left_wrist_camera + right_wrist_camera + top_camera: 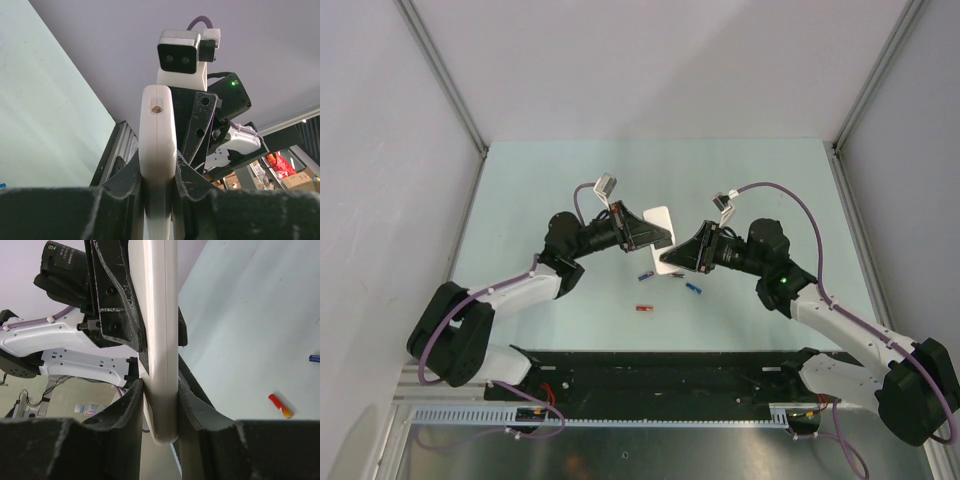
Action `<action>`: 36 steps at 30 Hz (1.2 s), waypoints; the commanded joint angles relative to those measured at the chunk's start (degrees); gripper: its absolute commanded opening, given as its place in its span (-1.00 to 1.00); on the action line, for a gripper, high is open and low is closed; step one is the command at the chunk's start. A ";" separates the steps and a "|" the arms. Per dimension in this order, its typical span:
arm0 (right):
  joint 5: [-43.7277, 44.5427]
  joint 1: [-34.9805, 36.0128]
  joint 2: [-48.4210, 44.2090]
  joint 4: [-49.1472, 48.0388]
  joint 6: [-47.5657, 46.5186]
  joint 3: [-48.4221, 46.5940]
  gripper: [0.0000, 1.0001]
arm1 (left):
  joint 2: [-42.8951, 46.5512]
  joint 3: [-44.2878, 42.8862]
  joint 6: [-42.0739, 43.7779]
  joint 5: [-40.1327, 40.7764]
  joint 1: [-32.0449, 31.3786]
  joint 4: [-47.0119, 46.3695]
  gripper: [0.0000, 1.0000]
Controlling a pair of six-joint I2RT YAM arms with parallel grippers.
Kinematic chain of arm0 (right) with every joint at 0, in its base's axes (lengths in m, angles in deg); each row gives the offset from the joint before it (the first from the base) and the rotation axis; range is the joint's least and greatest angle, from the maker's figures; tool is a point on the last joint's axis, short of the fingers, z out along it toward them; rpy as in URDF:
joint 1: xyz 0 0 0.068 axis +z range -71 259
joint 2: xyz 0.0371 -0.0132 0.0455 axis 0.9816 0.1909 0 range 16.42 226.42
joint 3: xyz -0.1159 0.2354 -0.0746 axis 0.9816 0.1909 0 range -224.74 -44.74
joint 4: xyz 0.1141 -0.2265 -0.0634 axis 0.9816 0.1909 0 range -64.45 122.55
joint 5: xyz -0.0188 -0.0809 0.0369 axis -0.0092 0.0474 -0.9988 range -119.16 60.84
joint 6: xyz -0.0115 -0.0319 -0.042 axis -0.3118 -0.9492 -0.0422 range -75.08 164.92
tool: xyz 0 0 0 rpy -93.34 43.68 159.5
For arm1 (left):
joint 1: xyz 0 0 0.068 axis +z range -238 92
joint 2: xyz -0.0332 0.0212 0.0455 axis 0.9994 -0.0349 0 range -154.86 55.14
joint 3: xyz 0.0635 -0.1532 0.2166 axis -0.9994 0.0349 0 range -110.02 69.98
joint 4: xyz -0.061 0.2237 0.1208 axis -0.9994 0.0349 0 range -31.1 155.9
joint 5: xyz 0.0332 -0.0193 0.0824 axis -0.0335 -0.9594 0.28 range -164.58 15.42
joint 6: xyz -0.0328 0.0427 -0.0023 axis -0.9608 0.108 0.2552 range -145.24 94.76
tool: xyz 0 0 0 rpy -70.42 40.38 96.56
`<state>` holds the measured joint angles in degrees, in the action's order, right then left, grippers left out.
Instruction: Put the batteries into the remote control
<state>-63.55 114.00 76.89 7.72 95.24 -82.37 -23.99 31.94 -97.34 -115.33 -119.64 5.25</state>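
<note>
Pale green table [550, 190] filled the work area, enclosed by plain white walls [650, 60].

Top external view: the remote control [659, 222] sat above the table, at the point where both arms met. Four batteries lay loose on the table on the near side of the remote control: a dark blue-purple battery [645, 275] and another dark one closest to it, a bright blue battery [693, 288] nearer the right arm, and a red battery [643, 308] farthest from it. Grip contact could not be resolved in this view.

Left wrist view: the remote control appeared edge-on and upright, with a small hole near its top end. The left end effector [658, 237] was clamped on it, fingers [125, 182] pressed against both flat faces. The end of a blue battery appeared at the left edge.

Right wrist view: the right end effector [672, 262] was likewise closed onto the remote control, its fingers [129, 407] touching both faces near the rounded end. The red battery and the end of a blue battery [314, 358] showed on the table beyond the remote control; which blue one could not be determined.

Arm pose: the left arm reached in from the near left and the right arm from the near right, with both forearms angled inward toward the remote control and the wrists facing each other.
</note>
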 commanded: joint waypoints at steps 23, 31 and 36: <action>-4.45 1.82 0.44 1.75 2.40 0.89 0.39 | 2.84 -1.16 -2.00 7.79 3.51 -5.15 -1.00; -1.47 0.07 -0.53 -1.15 8.64 0.89 0.58 | 2.84 -0.45 -0.68 7.79 2.99 -5.15 -0.99; -0.15 -1.08 1.32 -5.28 12.07 0.89 0.44 | 3.02 0.34 -0.06 7.88 2.20 -5.15 -1.00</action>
<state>-65.11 113.59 77.33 8.42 103.35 -81.16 -23.12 31.94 -98.65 -107.95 -116.66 3.48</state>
